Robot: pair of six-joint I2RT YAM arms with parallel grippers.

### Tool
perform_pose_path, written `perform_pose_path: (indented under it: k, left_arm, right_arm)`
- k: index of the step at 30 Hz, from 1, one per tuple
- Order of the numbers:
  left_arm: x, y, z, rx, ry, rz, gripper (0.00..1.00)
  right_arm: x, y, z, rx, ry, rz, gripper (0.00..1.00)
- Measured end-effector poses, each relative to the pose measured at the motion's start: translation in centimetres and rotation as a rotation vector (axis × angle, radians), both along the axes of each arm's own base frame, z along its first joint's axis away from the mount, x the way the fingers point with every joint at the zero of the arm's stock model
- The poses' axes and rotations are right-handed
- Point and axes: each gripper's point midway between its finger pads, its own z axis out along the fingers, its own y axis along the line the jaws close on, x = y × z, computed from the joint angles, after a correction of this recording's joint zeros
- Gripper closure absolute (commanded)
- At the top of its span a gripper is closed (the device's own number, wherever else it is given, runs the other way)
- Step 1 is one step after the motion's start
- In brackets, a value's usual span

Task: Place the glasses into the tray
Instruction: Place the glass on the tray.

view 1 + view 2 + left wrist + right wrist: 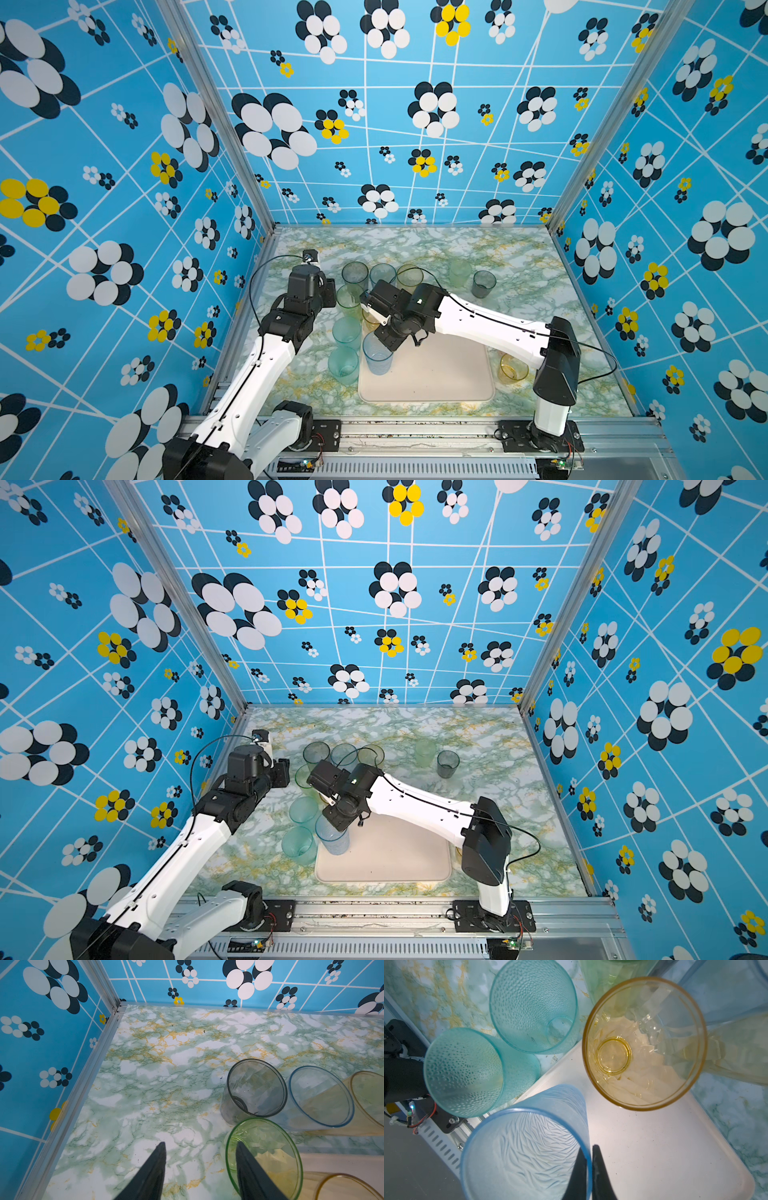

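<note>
My right gripper (588,1147) is shut on the rim of a ribbed blue glass (519,1147), one finger inside and one outside. In both top views this blue glass (377,357) (332,839) is at the left edge of the cream tray (436,374) (395,854). An amber glass (643,1043) stands on the tray's far left corner. My left gripper (200,1144) is open. Its jaws hang higher than the rim of a green glass (274,1138) without pinching it.
Two teal glasses (347,330) (343,365) stand just left of the tray. Grey (354,274), blue (382,274) and amber (409,276) glasses line up behind. A pale green glass (460,272) and a dark grey glass (483,283) stand far right. A short amber glass (512,368) stands right of the tray.
</note>
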Motion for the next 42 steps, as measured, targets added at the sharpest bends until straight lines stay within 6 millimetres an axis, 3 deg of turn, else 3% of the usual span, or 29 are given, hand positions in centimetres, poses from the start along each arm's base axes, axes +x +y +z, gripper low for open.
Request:
perform_pose_path:
  k: [22, 42]
  left_arm:
    - [-0.1, 0.0, -0.1, 0.002, 0.007, 0.000, 0.45]
    - [-0.1, 0.0, -0.2, 0.007, 0.009, -0.003, 0.45]
  right_arm:
    - [0.7, 1.3, -1.1, -0.004, 0.001, 0.000, 0.98]
    - [1.4, 1.2, -1.3, -0.007, 0.000, -0.016, 0.94]
